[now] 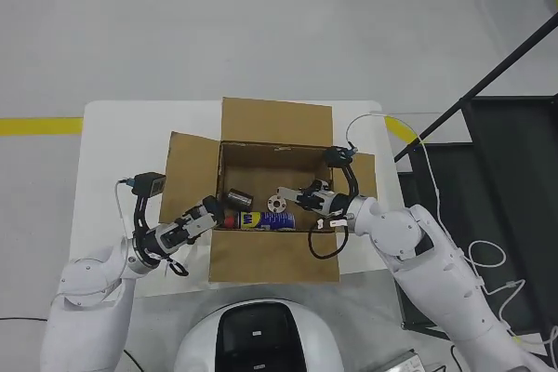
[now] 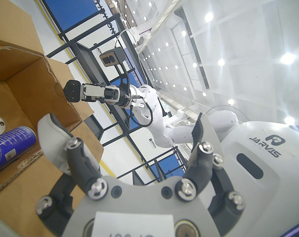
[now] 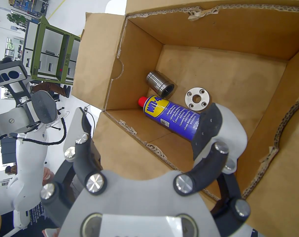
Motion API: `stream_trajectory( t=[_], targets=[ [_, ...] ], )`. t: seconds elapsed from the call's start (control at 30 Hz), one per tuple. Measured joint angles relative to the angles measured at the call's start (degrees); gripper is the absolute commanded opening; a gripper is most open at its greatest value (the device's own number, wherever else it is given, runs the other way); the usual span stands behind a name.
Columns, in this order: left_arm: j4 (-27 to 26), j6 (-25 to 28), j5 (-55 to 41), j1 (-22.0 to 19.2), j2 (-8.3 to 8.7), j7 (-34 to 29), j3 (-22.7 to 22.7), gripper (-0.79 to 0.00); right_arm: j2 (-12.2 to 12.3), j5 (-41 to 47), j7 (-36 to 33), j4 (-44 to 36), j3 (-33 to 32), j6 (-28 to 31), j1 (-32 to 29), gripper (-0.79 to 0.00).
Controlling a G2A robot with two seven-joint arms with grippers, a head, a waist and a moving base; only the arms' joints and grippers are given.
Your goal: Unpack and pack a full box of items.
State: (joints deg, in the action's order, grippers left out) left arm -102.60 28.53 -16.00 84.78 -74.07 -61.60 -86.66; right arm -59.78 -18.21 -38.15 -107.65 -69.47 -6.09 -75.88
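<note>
An open cardboard box (image 1: pixel 274 260) stands in the middle of the white table. Inside lie a blue spray can with a red cap (image 1: pixel 265 220), a short metal cylinder (image 1: pixel 240 198) and a round flange disc (image 1: pixel 276 202). My left gripper (image 1: pixel 212 212) hangs at the box's left wall, open and holding nothing (image 2: pixel 124 131). My right gripper (image 1: pixel 296 197) is over the box's right half, above the can (image 3: pixel 169 115), open and empty (image 3: pixel 145 114). The cylinder (image 3: pixel 160 85) and disc (image 3: pixel 197 99) lie just beyond the can. The can's base (image 2: pixel 8 144) shows in the left wrist view.
All four box flaps are folded outward; the torn inner rim (image 3: pixel 201 10) is ragged. A black metal rack (image 1: pixel 502 139) stands right of the table, with a white cable (image 1: pixel 418 149) running past it. A yellow floor line (image 1: pixel 28 126) lies at the left.
</note>
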Motion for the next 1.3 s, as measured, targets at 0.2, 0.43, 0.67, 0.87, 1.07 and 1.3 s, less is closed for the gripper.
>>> stream_trajectory(
  t=[0.2,0.43,0.67,0.87,1.07,1.3],
  targets=[
    [0.0,0.0,0.0,0.0,0.00,0.0,0.0,0.000,0.0,0.0,0.0,0.0,0.0,0.0,0.0,0.000],
    [0.0,0.0,0.0,0.0,0.00,0.0,0.0,0.000,0.0,0.0,0.0,0.0,0.0,0.0,0.0,0.000],
    [0.0,0.0,0.0,0.0,0.00,0.0,0.0,0.000,0.0,0.0,0.0,0.0,0.0,0.0,0.0,0.000],
    [0.4,-0.3,-0.2,-0.1,-0.03,0.5,-0.1,0.000,0.0,0.0,0.0,0.0,0.0,0.0,0.0,0.000],
    [5.8,-0.3,-2.1,-2.3,0.00,12.0,-2.8,0.000,0.0,0.0,0.0,0.0,0.0,0.0,0.0,0.000],
    [5.7,2.2,-6.4,0.2,0.53,20.8,-10.2,0.000,0.0,0.0,0.0,0.0,0.0,0.0,0.0,0.000]
  ],
)
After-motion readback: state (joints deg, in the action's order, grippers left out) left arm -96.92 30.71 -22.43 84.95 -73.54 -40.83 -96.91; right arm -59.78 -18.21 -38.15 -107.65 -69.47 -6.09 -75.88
